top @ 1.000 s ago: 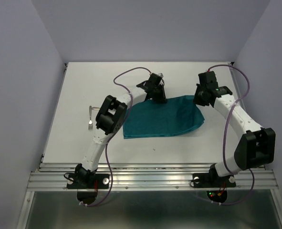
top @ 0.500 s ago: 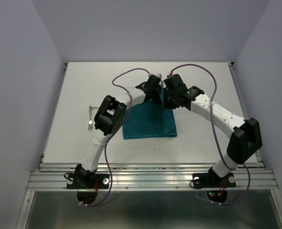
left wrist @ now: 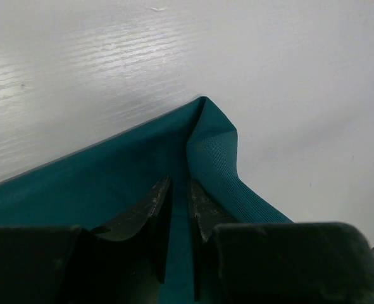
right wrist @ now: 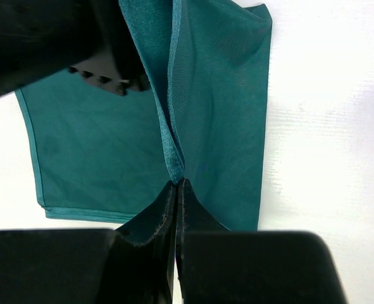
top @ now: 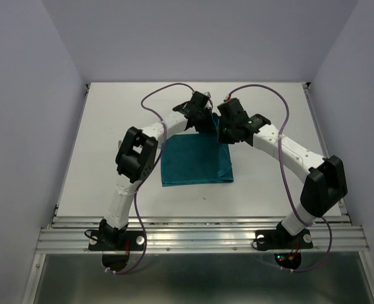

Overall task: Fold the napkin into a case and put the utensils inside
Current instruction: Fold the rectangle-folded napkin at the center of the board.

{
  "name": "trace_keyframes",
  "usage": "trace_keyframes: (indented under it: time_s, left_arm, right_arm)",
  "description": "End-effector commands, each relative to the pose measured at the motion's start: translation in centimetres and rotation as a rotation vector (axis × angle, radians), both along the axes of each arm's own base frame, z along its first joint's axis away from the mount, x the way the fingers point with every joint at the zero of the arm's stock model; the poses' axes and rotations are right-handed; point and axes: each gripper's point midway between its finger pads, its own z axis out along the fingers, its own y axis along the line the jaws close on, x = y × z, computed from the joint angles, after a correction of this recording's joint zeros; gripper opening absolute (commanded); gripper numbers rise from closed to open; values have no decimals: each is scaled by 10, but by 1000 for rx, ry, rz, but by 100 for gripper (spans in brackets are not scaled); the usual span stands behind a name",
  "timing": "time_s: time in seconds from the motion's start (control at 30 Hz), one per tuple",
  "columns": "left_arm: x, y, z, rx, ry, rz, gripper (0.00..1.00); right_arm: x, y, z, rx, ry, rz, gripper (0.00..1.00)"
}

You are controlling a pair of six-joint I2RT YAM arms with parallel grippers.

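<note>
Here both grippers meet at the far edge of the napkin (top: pixel 196 163).
The teal cloth lies folded in a rough rectangle on the middle of the white table (top: pixel 111 114), between the two arms. The right gripper (right wrist: pixel 177 183) has its jaws pressed together on a raised ridge of the fabric, lifting it into a crease. The left gripper (left wrist: pixel 179 190) sits just beside it over the cloth's far corner, its jaws parted by a narrow slit with nothing clamped between them.
</note>
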Motion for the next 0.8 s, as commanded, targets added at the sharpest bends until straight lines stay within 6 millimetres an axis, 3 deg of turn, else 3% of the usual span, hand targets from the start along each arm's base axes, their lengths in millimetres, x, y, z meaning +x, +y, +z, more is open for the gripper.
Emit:
trace_keyframes:
  time_s: [0.0,0.03,0.07,0.1,0.13,0.2,0.23,0.3,0.33,0.4,0.43,0.47,0.53,0.57,0.77]
  left_arm:
    - [5,22,49,-3,-65,-15,28]
    - [7,31,52,10,-75,-3,28]
    - [5,43,42,30,-55,13,28]
    - [6,50,49,24,-69,22,28]
    - [-1,61,36,47,-47,20,28]
    - [-4,77,33,57,-45,35,28]
    - [1,90,45,53,-72,62,28]
    - [-9,111,35,83,-54,83,28]
    - [-8,123,46,83,-75,108,28]
    - [-19,139,38,116,-58,128,28]
    - [-22,148,46,132,-79,153,28]
    - [-32,158,34,158,-52,165,28]
    - [-40,172,31,185,-46,196,28]
    - [-49,182,18,209,-16,207,28]
    - [-72,216,-8,313,26,296,26]
  right_arm:
    - [11,1,30,34,-78,-25,1]
    - [11,2,31,37,-78,-25,1]
    - [10,2,32,38,-79,-24,1]
    - [10,1,32,38,-80,-23,1]
    - [9,1,34,39,-81,-21,1]
    - [9,1,35,39,-85,-21,1]
    - [9,0,36,37,-86,-23,1]
    - [8,-1,36,34,-88,-24,1]
    - [9,-1,36,33,-88,-25,1]
    - [9,-1,37,35,-89,-26,1]
    - [9,-2,37,33,-89,-27,1]
    - [9,-2,37,33,-91,-28,1]
    - [9,-2,39,33,-94,-30,1]
    - [9,-2,38,31,-95,-28,1]
    - [8,-2,39,29,-91,-17,1]
